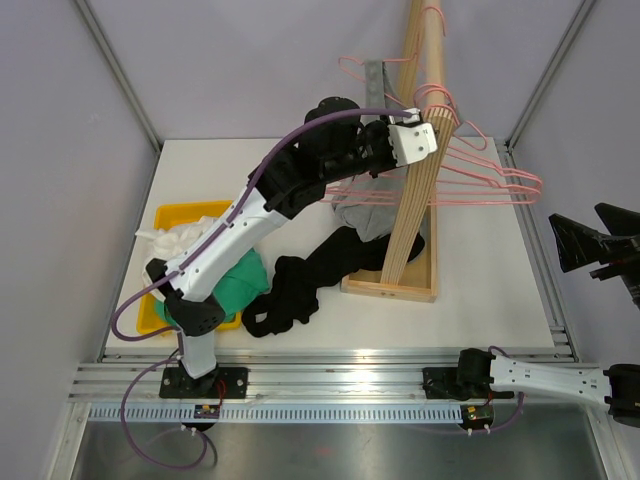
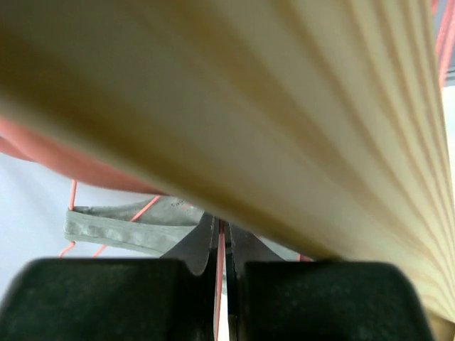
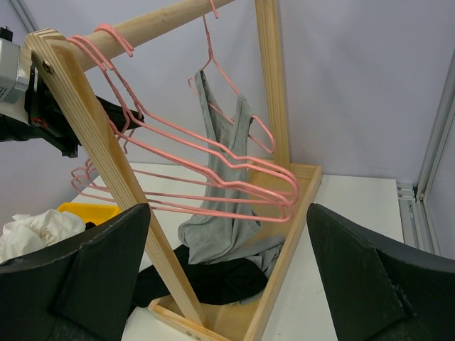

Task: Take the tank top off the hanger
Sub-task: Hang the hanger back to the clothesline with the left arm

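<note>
A grey tank top [image 3: 220, 220] hangs by both straps from a pink hanger [image 3: 234, 89] on the wooden rack's rod, and its lower part is heaped in the rack's base. It shows from above as a grey heap [image 1: 365, 215]. My left gripper [image 1: 395, 160] is up at the rod, shut on a pink hanger wire [image 2: 220, 249], with a grey strap [image 2: 121, 227] just beyond the fingers. The rack post blurs most of that view. My right gripper [image 1: 598, 235] is open and empty, off to the right of the rack [image 3: 227, 284].
Several empty pink hangers [image 1: 490, 180] hang on the wooden rack [image 1: 390, 288]. A black garment [image 1: 300, 285] trails from the rack base onto the table. A yellow bin [image 1: 175, 215] at the left holds white cloth [image 1: 175, 238], with green cloth [image 1: 240, 280] beside it.
</note>
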`<state>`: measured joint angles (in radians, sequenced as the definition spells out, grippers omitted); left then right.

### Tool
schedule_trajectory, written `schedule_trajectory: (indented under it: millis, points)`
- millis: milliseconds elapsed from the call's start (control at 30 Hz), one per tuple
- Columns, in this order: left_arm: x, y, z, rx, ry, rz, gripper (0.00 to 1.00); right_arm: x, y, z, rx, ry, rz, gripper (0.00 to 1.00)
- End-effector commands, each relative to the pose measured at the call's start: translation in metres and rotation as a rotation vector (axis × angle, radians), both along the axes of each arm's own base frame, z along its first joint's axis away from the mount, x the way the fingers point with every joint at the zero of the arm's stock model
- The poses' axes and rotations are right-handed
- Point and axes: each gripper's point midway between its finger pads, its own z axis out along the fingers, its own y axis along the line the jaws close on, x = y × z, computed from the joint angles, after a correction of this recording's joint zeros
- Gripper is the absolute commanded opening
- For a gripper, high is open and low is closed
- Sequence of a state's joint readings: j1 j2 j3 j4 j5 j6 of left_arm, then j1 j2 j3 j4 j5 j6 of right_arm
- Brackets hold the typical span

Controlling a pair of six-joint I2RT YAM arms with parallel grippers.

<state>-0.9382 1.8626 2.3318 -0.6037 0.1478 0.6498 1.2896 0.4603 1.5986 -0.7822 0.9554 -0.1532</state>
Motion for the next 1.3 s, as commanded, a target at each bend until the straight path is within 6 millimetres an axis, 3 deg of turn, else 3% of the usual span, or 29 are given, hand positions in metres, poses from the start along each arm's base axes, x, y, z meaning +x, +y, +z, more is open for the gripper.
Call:
schedule_trajectory:
  millis: [0,367,467,567,733,767,800,1033,1267]
  points:
    - [0.004,0.02,-0.024,0.09,0.034,0.068,0.0,0.0,0.007,0.006,0.014,-0.012,0.018,1.0]
    - [0.002,0.031,-0.015,0.065,0.015,0.109,0.0,0.005,0.017,0.004,-0.016,0.001,0.0,0.99]
    - [0.005,0.035,0.001,0.005,-0.004,0.143,0.26,0.006,0.017,0.003,-0.021,0.004,-0.007,1.0]
    - [0.007,0.045,0.021,-0.062,-0.028,0.191,0.44,0.007,0.017,0.002,-0.029,0.01,-0.019,0.99]
    - [0.011,0.063,0.057,-0.182,-0.102,0.271,0.59,0.008,0.021,0.001,-0.044,0.011,-0.015,0.99]
    - [0.017,0.066,0.051,-0.18,-0.106,0.311,0.71,0.009,0.022,0.001,-0.048,0.012,-0.017,0.99]
    - [0.018,0.07,0.064,-0.227,-0.134,0.326,0.76,0.009,0.022,0.0,-0.054,0.016,-0.024,0.99]
    - [0.019,0.094,0.095,-0.345,-0.202,0.415,0.84,0.011,0.022,-0.001,-0.063,0.019,-0.035,1.0]
    - [0.015,0.139,0.121,-0.46,-0.266,0.562,0.92,0.011,0.022,-0.003,-0.065,0.016,-0.04,0.99]
